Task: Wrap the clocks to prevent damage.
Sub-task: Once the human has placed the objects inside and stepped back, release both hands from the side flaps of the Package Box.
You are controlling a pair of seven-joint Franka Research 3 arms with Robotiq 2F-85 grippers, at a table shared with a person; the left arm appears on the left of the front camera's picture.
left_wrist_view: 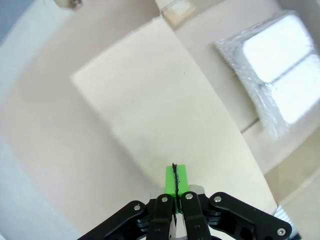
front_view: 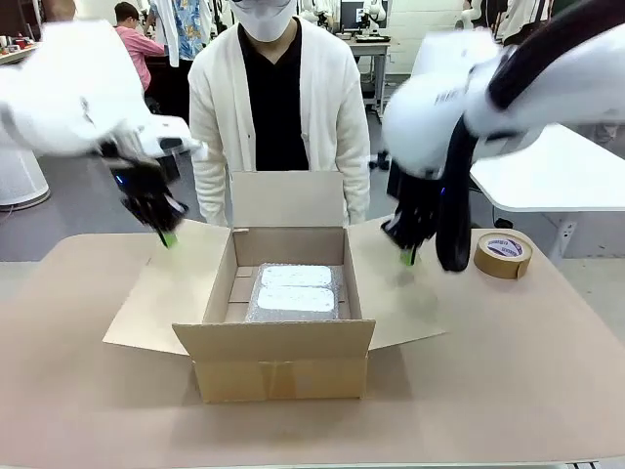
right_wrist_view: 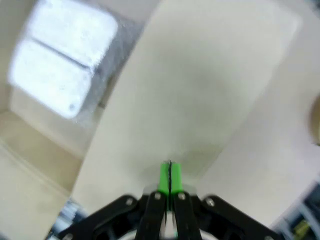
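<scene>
An open cardboard box [front_view: 283,363] stands mid-table. Inside it lies a bundle in clear bubble wrap [front_view: 293,290] with two white blocks showing through; the clocks themselves are hidden. The bundle also shows in the left wrist view [left_wrist_view: 280,75] and in the right wrist view [right_wrist_view: 60,70]. My left gripper [front_view: 169,238] is shut with nothing between its green pads, just above the box's left flap [left_wrist_view: 150,110]. My right gripper [front_view: 407,257] is shut as well, green pads [right_wrist_view: 164,176] pressed together over the right flap [right_wrist_view: 200,90].
A person in a white cardigan [front_view: 278,98] stands right behind the box at the table's far edge. A roll of brown tape [front_view: 503,254] lies at the right, beside my right arm. All the box flaps stand open, the side ones spread outward over the table.
</scene>
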